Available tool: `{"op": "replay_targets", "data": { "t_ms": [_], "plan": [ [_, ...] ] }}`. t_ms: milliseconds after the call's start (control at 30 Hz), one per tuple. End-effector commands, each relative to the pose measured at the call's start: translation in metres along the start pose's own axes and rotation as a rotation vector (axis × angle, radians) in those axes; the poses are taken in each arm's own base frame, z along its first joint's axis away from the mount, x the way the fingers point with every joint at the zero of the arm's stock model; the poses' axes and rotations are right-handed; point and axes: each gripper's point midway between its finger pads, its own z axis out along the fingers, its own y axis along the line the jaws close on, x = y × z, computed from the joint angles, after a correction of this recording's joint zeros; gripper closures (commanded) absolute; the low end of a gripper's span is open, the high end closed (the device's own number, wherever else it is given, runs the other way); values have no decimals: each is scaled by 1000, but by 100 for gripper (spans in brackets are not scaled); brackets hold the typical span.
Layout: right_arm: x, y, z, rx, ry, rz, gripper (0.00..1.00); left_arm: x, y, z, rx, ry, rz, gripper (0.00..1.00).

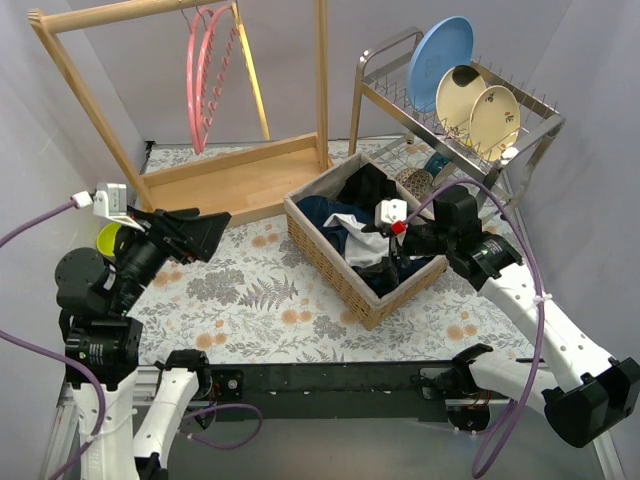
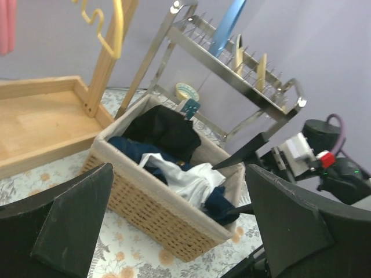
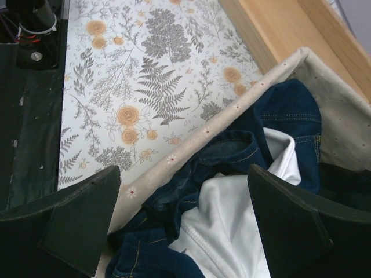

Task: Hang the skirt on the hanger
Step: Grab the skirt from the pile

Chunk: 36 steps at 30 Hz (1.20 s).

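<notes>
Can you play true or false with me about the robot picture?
1. The clothes are in the basket. True.
2. The right hand is gripping some clothes. False: it is open over the basket, gripping nothing.
3. A pink hanger hangs on the wooden rack. True.
4. The blue plate lies flat on the table. False: it stands in the dish rack.
5. The left hand is open. True.

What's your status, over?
Both open, empty: left gripper short of the basket, right gripper over it. Clothes piled inside, nothing lifted. Hangers bare on rack.
</notes>
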Motion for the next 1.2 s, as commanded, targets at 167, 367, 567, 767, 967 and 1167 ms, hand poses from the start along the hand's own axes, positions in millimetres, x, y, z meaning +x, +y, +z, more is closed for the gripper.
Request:
{"op": "replay_targets", "data": {
  "t_ms": [167, 367, 567, 767, 967, 1167],
  "plan": [
    [-5, 12, 2, -61, -85, -31, 2, -56, -25, 42, 71, -6, 12, 7],
    [1, 14, 1, -53, -77, -27, 2, -81, -11, 84, 35, -10, 3, 19],
    [6, -20, -2, 126, -20, 10, 2, -51, 11, 90, 4, 61, -4, 22],
    [15, -43, 4, 203, 29, 105, 4, -16, 29, 68, -47, 106, 22, 20],
    [22, -86, -1, 328, 183, 111, 8, 9, 36, 50, -51, 124, 45, 15],
    [42, -120, 31, 259, 320, 134, 21, 61, 62, 39, -86, 196, -14, 13]
  ]
}}
